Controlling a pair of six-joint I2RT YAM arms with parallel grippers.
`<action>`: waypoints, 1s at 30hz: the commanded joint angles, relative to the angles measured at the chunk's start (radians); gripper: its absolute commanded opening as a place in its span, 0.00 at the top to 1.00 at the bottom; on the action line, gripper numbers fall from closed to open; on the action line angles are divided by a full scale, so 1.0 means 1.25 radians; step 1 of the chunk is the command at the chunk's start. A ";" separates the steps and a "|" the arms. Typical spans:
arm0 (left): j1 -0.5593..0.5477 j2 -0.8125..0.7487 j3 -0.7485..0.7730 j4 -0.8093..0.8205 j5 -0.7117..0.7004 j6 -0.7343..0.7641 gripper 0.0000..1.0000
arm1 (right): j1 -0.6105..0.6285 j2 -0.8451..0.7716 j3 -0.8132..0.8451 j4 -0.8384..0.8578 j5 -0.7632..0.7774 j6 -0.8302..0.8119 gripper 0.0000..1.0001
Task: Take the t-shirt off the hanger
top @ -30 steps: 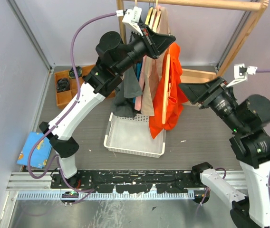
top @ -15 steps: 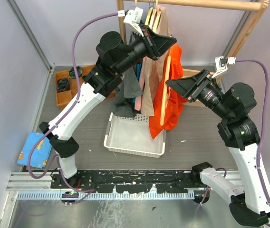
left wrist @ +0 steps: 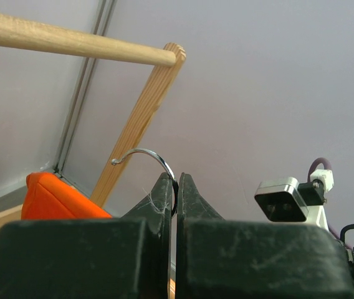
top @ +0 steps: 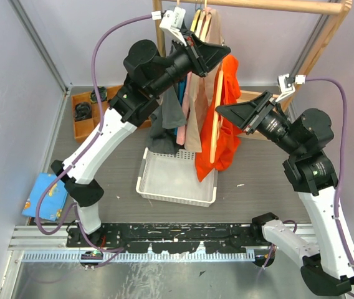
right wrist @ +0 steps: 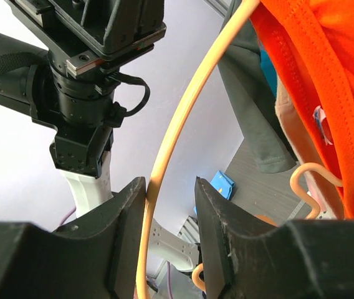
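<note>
Up toward the rail's left end, the left gripper has its fingers clenched on the metal hook of the hanger, and that hook sits apart from the wooden rail. Over to the right gripper: its jaws straddle the hanger's pale curved arm with daylight between them, not yet clamped.

The orange t-shirt is still draped on that hanger, above the far right corner of the white basket on the table. So I'd say the hanger is secured and one of its arms is already bare; sliding the shirt off is what's left.

The count: one orange t-shirt, one held hanger, two grippers, one basket, one rail. Several other garments hang behind, too bunched to number.
</note>
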 commanded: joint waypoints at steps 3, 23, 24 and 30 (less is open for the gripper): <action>0.002 0.012 0.054 0.042 -0.011 0.006 1.00 | -0.002 -0.013 -0.006 0.046 -0.019 0.018 0.58; -0.011 0.055 0.097 0.041 -0.024 0.009 1.00 | -0.003 -0.011 -0.009 0.044 -0.033 0.034 0.91; -0.011 0.055 0.096 0.039 -0.024 0.010 1.00 | -0.002 -0.011 -0.009 0.046 -0.032 0.038 0.95; -0.011 0.044 0.075 0.025 -0.024 0.017 0.62 | -0.002 -0.018 -0.013 0.059 -0.017 0.056 0.99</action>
